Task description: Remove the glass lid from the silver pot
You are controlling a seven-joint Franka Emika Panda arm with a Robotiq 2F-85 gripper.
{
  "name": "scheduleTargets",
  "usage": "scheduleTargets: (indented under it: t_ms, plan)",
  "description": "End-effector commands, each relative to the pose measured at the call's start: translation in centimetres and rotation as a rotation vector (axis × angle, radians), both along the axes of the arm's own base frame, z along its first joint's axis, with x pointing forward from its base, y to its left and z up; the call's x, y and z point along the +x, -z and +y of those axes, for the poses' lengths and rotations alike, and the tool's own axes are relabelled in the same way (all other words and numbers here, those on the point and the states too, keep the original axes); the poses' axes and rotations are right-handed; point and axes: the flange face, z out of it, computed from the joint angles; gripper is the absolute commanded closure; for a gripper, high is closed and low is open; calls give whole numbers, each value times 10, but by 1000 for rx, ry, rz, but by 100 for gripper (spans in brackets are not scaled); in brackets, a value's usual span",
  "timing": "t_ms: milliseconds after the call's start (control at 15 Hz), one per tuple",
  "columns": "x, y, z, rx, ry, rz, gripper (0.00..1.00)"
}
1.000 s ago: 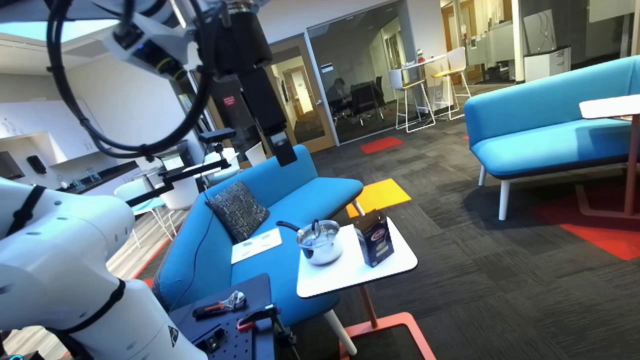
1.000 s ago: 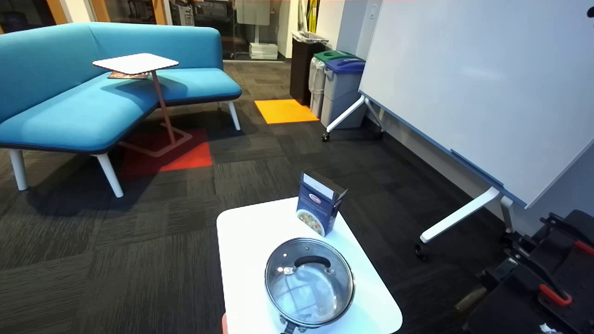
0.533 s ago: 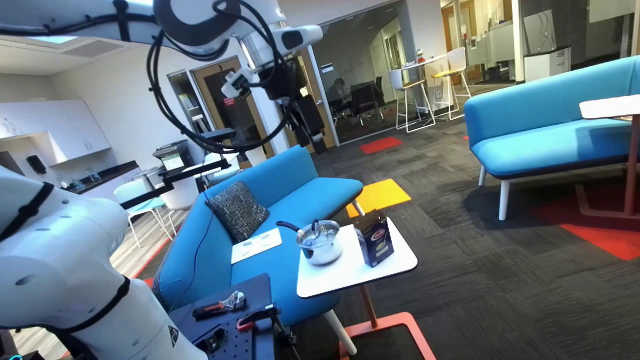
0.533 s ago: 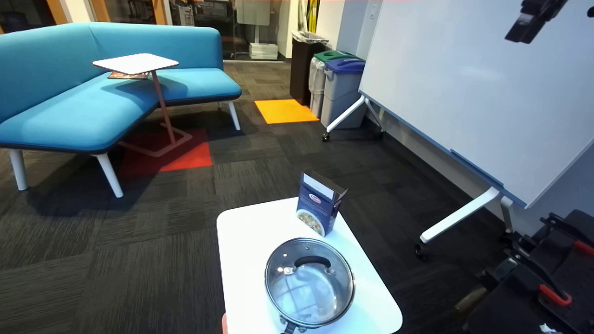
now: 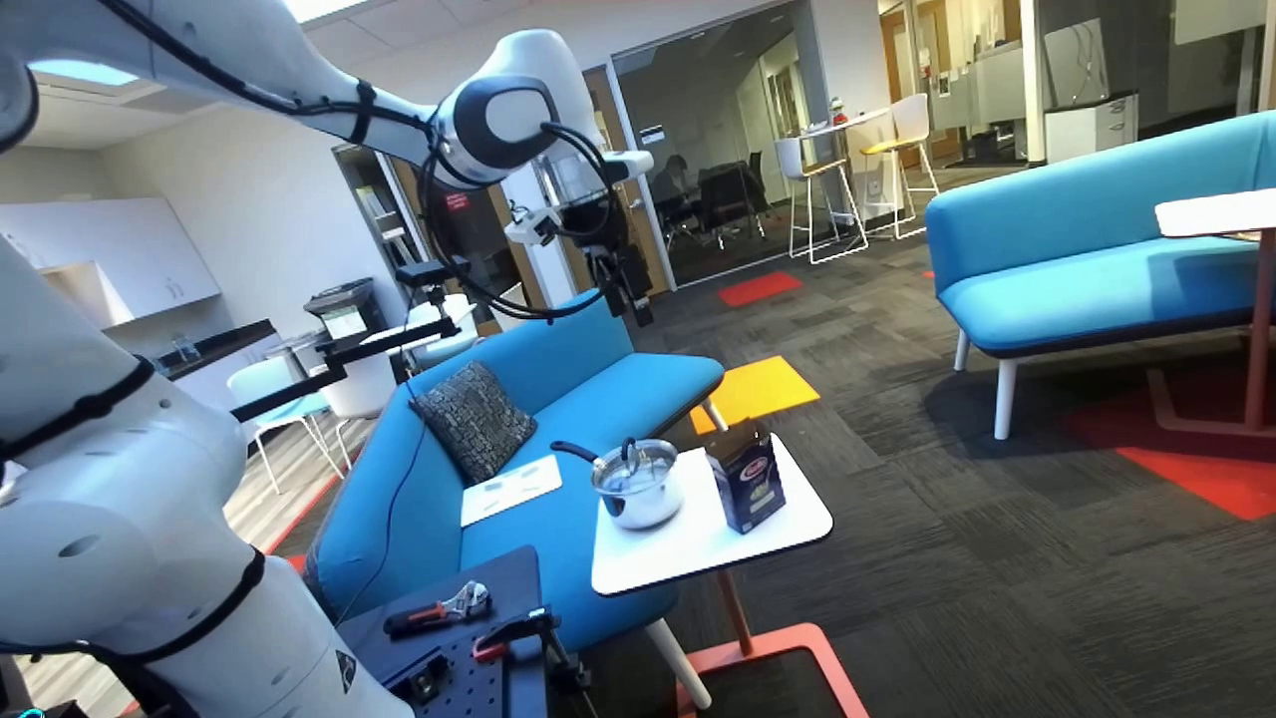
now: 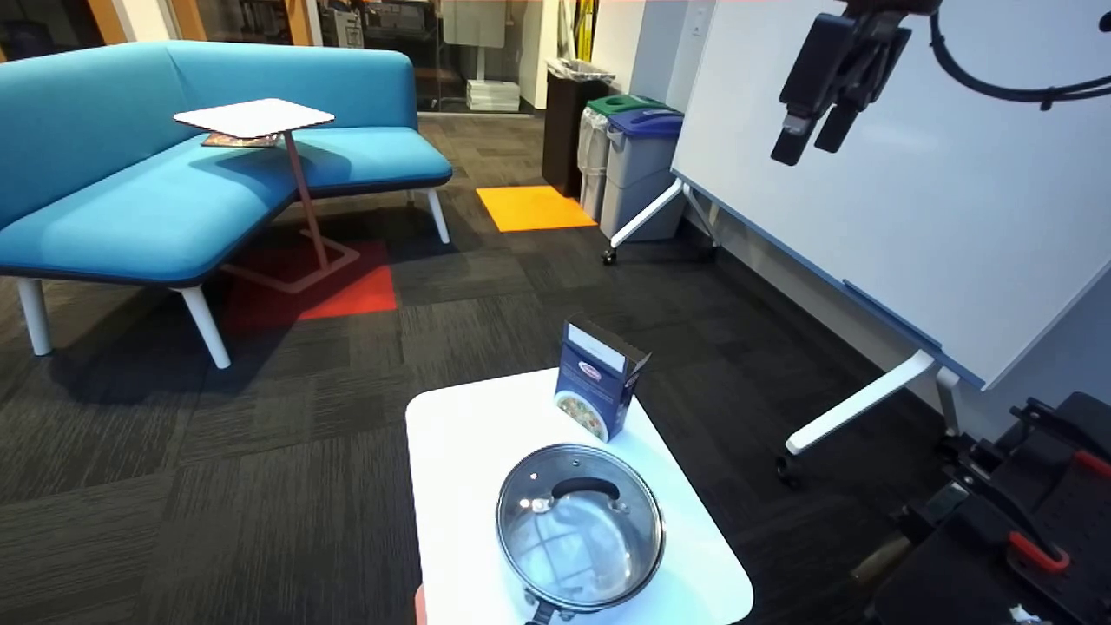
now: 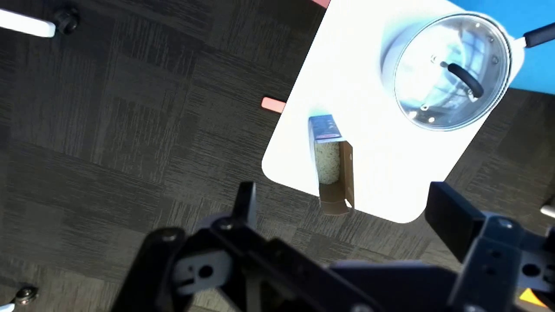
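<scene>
The glass lid (image 5: pixel 653 461) sits on the silver pot (image 5: pixel 648 507), its dark arched handle on top. The lid also shows in an exterior view (image 6: pixel 555 547) and at the upper right of the wrist view (image 7: pixel 422 78). The pot's dark side handle (image 7: pixel 540 35) points right in the wrist view. My gripper (image 5: pixel 632 311) hangs above and behind the table, well apart from the lid. In an exterior view the gripper (image 6: pixel 812 146) is high at the upper right, two fingers apart. In the wrist view the gripper (image 7: pixel 340 195) is open with nothing between its fingers.
A dark blue open box (image 5: pixel 750 484) stands upright beside the pot on the small white table (image 5: pixel 638 558). A blue sofa (image 5: pixel 588 409) is behind it. A whiteboard (image 6: pixel 911 174) stands behind the gripper. A wrench (image 5: pixel 439 610) lies on the dark robot bench.
The arm has swung in: my gripper has moved right in an exterior view and has come into an exterior view from the upper right, moving left and down. Pot, lid and box have stayed put.
</scene>
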Motion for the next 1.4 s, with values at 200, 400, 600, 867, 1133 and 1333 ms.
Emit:
scheduleTargets:
  t_ms: [200,400,600,867,1133,1333]
  plan:
    - [6,2,9,-5,-21,5,0]
    - [-5,19,30,-10,-202,32,0]
    - [-22,52,64,12,-374,34,0]
    - [-39,109,117,31,-608,23,0]
    - [-38,167,158,73,-834,1,0]
    - [-31,208,173,92,-979,19,0]
